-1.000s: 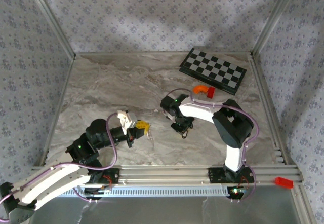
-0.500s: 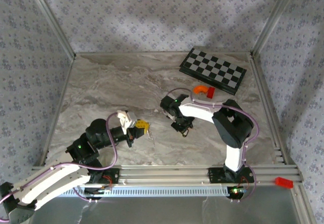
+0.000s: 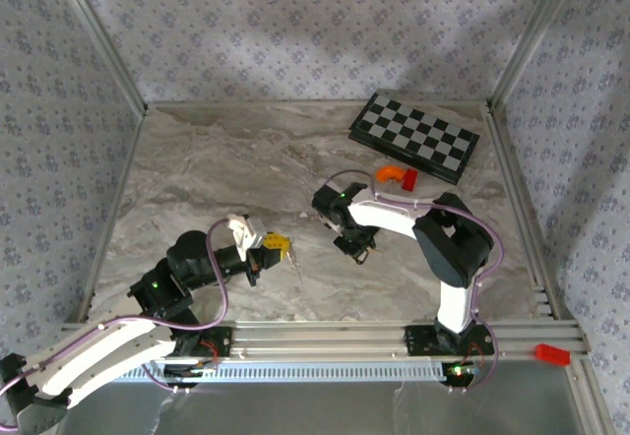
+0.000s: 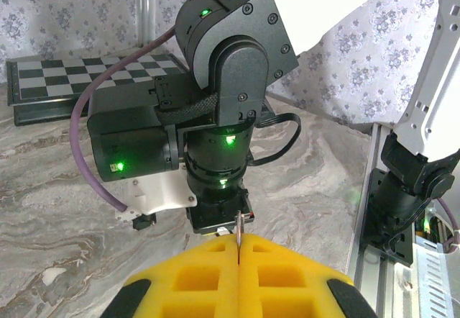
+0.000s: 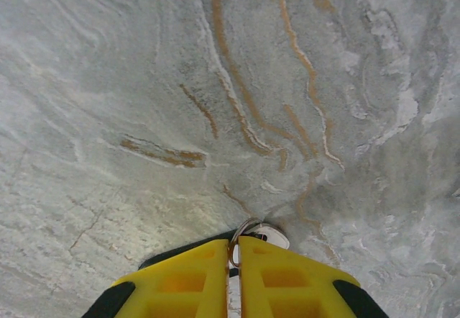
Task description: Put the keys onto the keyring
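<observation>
My left gripper (image 3: 278,249) hovers well above the marble table (image 3: 217,179), shut on a thin metal key (image 4: 238,224) that pokes up edge-on between its yellow pads (image 4: 287,275). It faces my right gripper (image 3: 355,247) a short way to the right. The right gripper (image 5: 233,244) points straight down at the table, slightly open around a silver keyring (image 5: 241,226). A small white tag (image 5: 274,236) lies against the ring on the table. In the left wrist view the key's tip lines up just below the right gripper's black fingertips (image 4: 215,217).
A folded chessboard (image 3: 413,137) lies at the back right, with an orange curved piece (image 3: 390,173) and a red block (image 3: 409,180) in front of it. Patterned walls enclose the table. A rail (image 3: 325,335) runs along the near edge.
The key in my left gripper still points at the right gripper. The right gripper has barely shifted.
</observation>
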Tool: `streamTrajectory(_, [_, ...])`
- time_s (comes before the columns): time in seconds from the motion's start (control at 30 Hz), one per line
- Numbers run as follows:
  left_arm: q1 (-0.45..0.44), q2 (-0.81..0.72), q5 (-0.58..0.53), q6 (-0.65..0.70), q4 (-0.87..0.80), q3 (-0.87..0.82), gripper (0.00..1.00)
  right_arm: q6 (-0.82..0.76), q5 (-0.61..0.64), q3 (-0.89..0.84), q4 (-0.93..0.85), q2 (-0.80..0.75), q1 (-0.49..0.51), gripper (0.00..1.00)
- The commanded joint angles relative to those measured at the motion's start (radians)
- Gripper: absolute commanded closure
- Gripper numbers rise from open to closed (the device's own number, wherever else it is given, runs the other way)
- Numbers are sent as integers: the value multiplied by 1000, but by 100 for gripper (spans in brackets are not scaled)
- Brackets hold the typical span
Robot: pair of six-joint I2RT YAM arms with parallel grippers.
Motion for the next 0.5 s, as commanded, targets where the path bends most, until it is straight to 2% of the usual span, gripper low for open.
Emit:
streamTrajectory(0.0, [3,-3,1,-8,26,1,100,20,11,-6,-14,-38,-15,86])
streamTrajectory(0.47, [3,2,4,-5,25,9,100,37,-95,-53,23,-82,-70,89])
